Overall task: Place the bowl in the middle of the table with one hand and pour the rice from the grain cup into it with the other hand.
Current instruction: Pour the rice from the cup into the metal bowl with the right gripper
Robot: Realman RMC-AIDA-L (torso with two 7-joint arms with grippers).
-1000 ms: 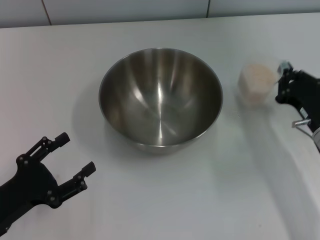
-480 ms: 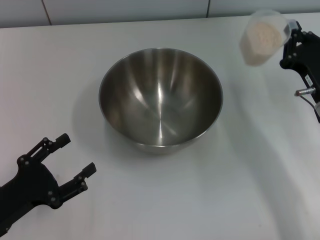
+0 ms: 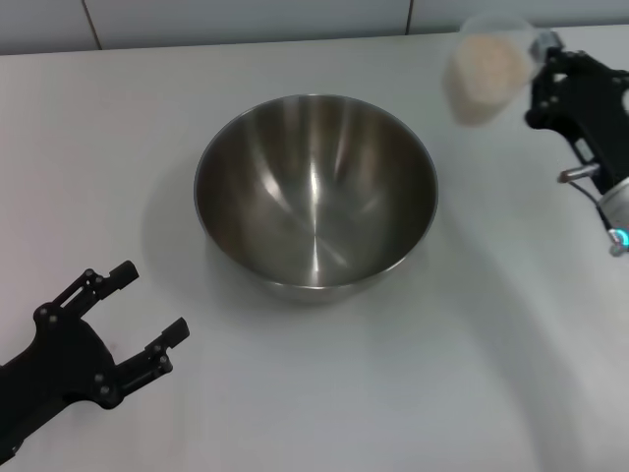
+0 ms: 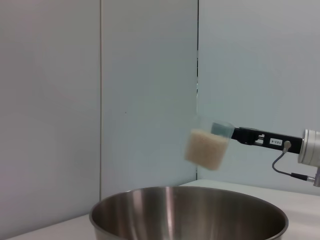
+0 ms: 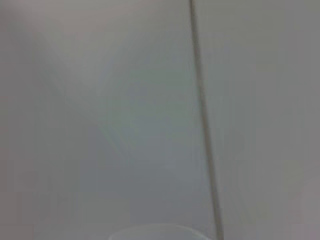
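The steel bowl (image 3: pixel 315 197) stands empty in the middle of the white table (image 3: pixel 324 393); its rim also shows in the left wrist view (image 4: pixel 189 212). My right gripper (image 3: pixel 543 69) is shut on the handle of the clear grain cup (image 3: pixel 486 67), held in the air to the right of and beyond the bowl. The cup is full of pale rice (image 3: pixel 485 71) and also shows in the left wrist view (image 4: pixel 207 145), above the bowl's far rim, slightly tilted. My left gripper (image 3: pixel 138 320) is open and empty, low over the table at the front left, apart from the bowl.
A grey-white tiled wall (image 3: pixel 246 20) runs along the table's far edge. A thin cable (image 3: pixel 590 192) hangs from my right wrist. The right wrist view shows only the wall and a sliver of the cup's rim (image 5: pixel 155 231).
My right gripper has lifted the grain cup off the table and carried it up and left toward the bowl. The left arm and the bowl have not moved.
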